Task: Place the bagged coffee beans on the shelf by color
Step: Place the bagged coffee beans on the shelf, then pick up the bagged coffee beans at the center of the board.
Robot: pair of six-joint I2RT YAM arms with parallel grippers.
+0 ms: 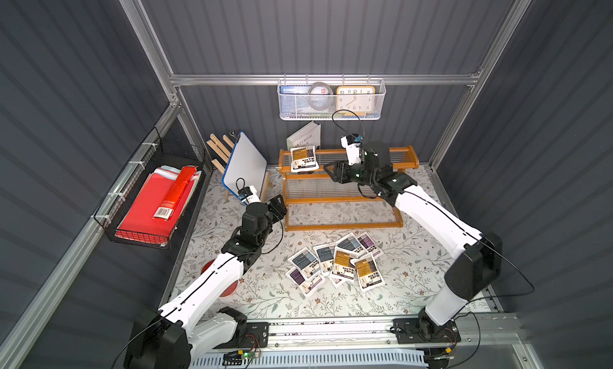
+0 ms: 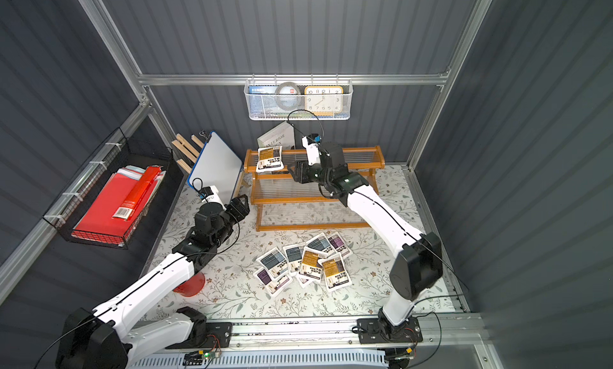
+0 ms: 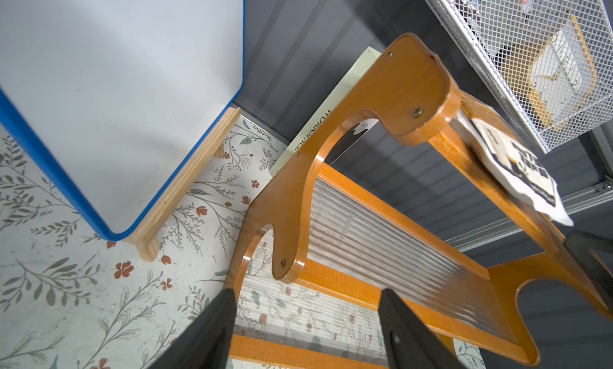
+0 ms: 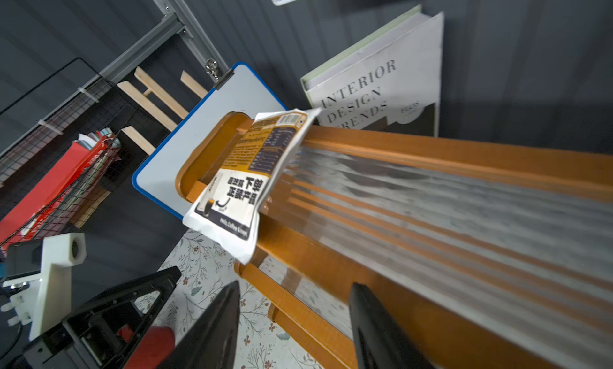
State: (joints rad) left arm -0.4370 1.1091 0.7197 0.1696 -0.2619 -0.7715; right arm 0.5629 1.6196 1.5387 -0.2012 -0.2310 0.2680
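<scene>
The shelf [image 1: 343, 227] [image 2: 311, 227] stands at the back of the table, a stepped orange-brown rack with clear ribbed slats. One mustard-yellow bag [image 1: 303, 158] [image 2: 269, 158] [image 4: 245, 178] [image 3: 517, 171] lies on the left end of its top tier, overhanging the front rail. The other bagged coffee beans lie in a loose overlapping pile [image 1: 335, 262] [image 2: 305, 264] on the table in front of the shelf: yellow, blue-grey and purple labels. My right gripper [image 1: 331, 173] [image 2: 295, 173] [image 4: 295, 286] hangs open and empty just right of the placed bag. My left gripper [image 1: 278, 204] [image 2: 242, 204] [image 3: 306, 292] is open and empty by the shelf's left end.
A blue-edged whiteboard [image 1: 247, 165] on a wooden easel stands left of the shelf. The white book [image 1: 305, 136] leans on the back wall behind it. A white mesh basket [image 1: 331, 100] hangs above. A black wire basket [image 1: 156, 204] with red folders hangs on the left wall. A red round thing [image 1: 232, 287] lies under my left arm.
</scene>
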